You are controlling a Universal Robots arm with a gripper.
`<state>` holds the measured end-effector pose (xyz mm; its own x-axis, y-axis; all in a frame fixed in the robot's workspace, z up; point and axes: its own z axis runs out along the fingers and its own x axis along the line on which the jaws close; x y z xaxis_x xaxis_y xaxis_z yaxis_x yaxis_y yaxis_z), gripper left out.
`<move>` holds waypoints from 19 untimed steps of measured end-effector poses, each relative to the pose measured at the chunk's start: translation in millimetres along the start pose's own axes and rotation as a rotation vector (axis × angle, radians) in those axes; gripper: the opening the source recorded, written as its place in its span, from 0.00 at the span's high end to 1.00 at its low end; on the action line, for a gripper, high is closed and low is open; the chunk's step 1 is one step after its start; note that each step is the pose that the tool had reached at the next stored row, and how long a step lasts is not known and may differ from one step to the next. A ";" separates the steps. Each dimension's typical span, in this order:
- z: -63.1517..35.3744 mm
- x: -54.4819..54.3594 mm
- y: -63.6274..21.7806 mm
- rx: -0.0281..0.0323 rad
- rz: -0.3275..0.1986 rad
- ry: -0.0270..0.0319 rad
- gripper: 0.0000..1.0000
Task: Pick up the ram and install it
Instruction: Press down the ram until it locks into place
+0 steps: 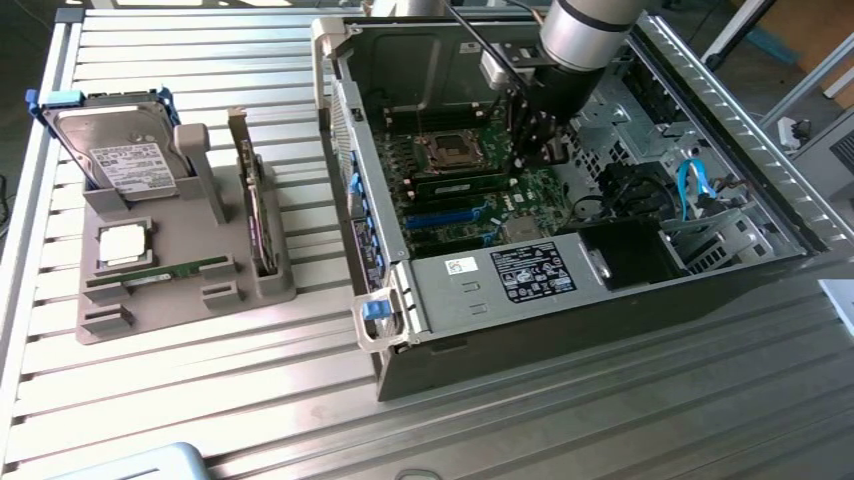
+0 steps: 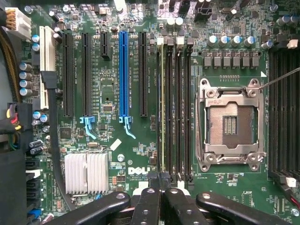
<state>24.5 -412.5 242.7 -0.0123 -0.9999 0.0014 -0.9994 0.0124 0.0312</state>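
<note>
Inside the one open computer case [image 1: 561, 270], the gripper [image 2: 162, 183] hangs with its fingers [image 2: 147, 199] pressed together, holding nothing, over four memory slots [image 2: 180, 108], where one ram [image 2: 162, 108] stands seated edge-on, while a second stick [image 1: 174, 272] lies on the grey holder [image 1: 160, 300] at the exterior view's left.

Green motherboard [image 2: 117, 154] with one blue slot [image 2: 123, 75] among black ones — silver ribbed counter [image 1: 200, 400], grey tray [image 1: 174, 290], black pincer [image 2: 161, 180].
</note>
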 end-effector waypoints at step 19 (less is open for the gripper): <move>10.9 -5.6 -0.2 -0.0001 0.000 0.0003 0.89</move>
<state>24.4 -407.0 231.7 -0.0123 -0.9999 0.0018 -0.9994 0.0123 0.0313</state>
